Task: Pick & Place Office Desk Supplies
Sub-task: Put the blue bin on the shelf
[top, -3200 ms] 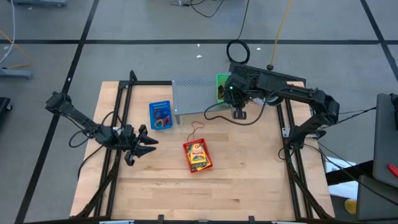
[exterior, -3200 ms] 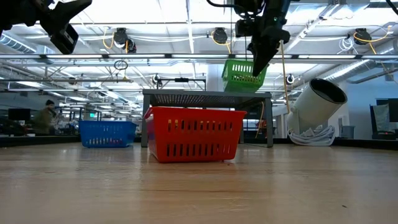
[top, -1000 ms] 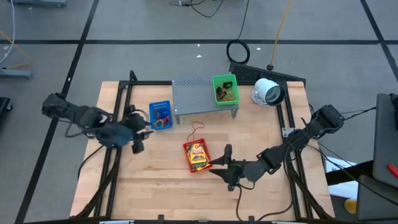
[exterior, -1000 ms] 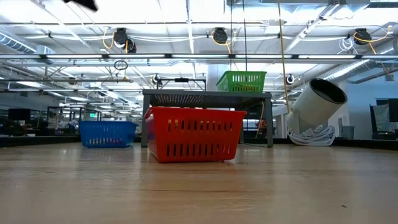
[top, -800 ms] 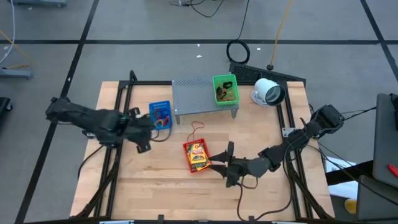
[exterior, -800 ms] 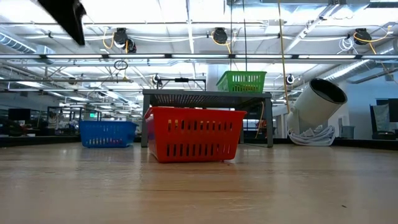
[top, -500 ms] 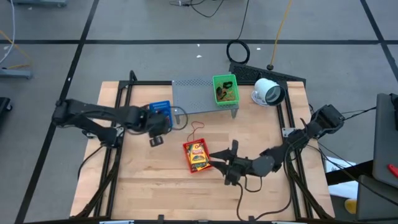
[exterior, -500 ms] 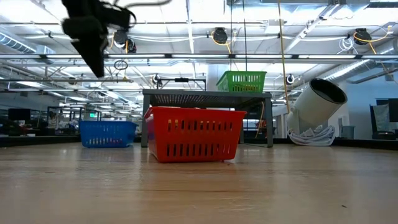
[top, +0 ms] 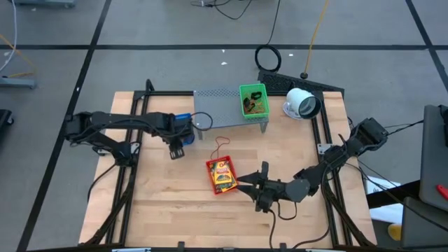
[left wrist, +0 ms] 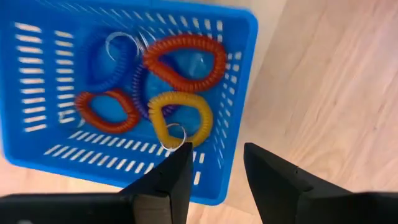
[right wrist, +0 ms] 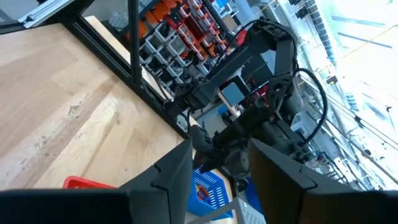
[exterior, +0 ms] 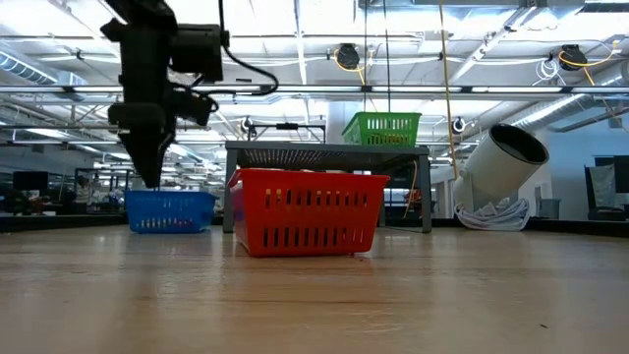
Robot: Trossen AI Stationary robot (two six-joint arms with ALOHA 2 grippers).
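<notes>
- Coiled loops [left wrist: 177, 59] lie sorted in the blue basket [left wrist: 239, 74], left of the grey shelf [top: 220, 105].
- Left hand [left wrist: 214, 165] hovers above the basket's edge, released and empty, likely ready to reach in.
- Right hand [top: 246, 185], released and empty, waits beside the red basket [top: 222, 175] on the desk [top: 182, 210].

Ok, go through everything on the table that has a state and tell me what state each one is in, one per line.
Left pincer: open, empty, above the blue basket.
Right pincer: open, empty, raised beside the red basket.
Blue basket: upright, holding coil loops.
Red basket: upright on the table, holding yellow packets.
Green basket: upright on the grey shelf.
White device: lying tilted on its side.
</notes>
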